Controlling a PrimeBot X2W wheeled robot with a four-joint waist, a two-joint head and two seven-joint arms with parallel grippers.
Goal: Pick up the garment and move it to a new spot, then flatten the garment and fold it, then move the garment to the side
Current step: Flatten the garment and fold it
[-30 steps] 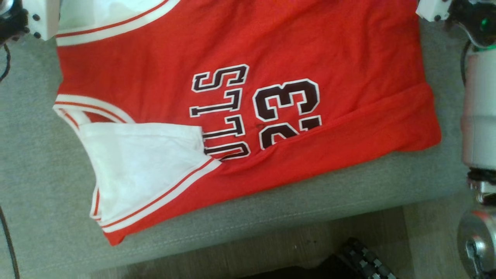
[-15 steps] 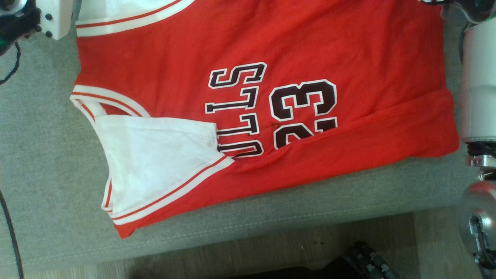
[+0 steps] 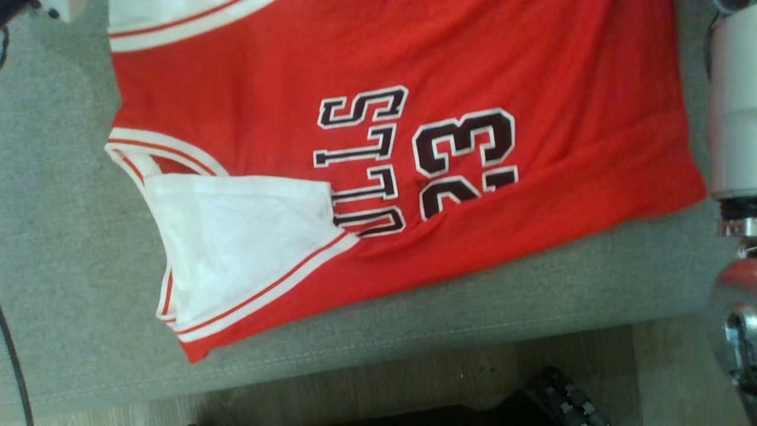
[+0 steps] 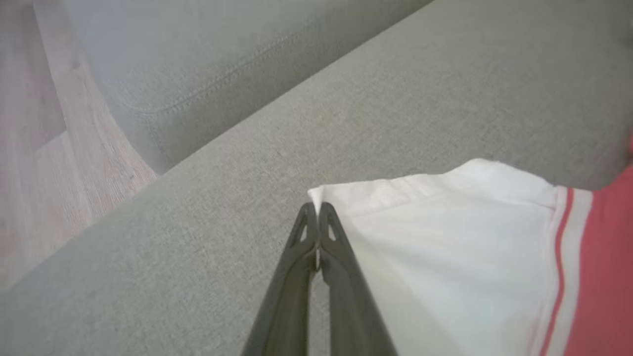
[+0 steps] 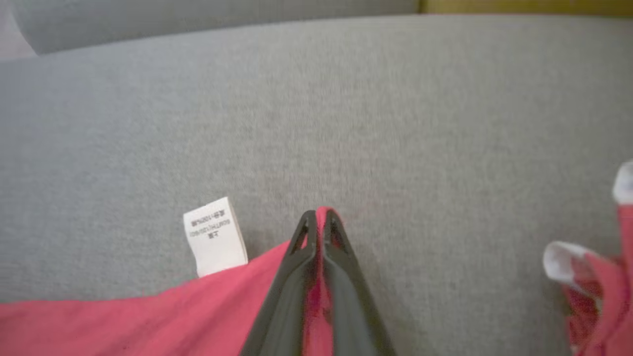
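Observation:
The garment (image 3: 366, 65) is a red basketball jersey with white trim, dark letters and the number 23, spread over a grey cushion (image 3: 59, 236); its near edge is folded over, showing white lining. In the left wrist view my left gripper (image 4: 316, 210) is shut on a white corner of the garment (image 4: 445, 237). The right wrist view has my right gripper (image 5: 316, 217) shut on a red edge of the garment (image 5: 148, 316), beside a white care label (image 5: 214, 236). My right forearm (image 3: 733, 100) runs down the head view's right edge.
The cushion's front edge (image 3: 414, 361) drops to a wooden floor (image 3: 414, 390). A dark ribbed part (image 3: 562, 396) sits low by the floor. A black cable (image 3: 15, 367) hangs at the left edge. Bare grey cushion lies left of the garment.
The head view has shifted, so the jersey sits further right and slightly higher. The white gripper housing at the top right corner has slid out of the picture, and the left one nearly so.

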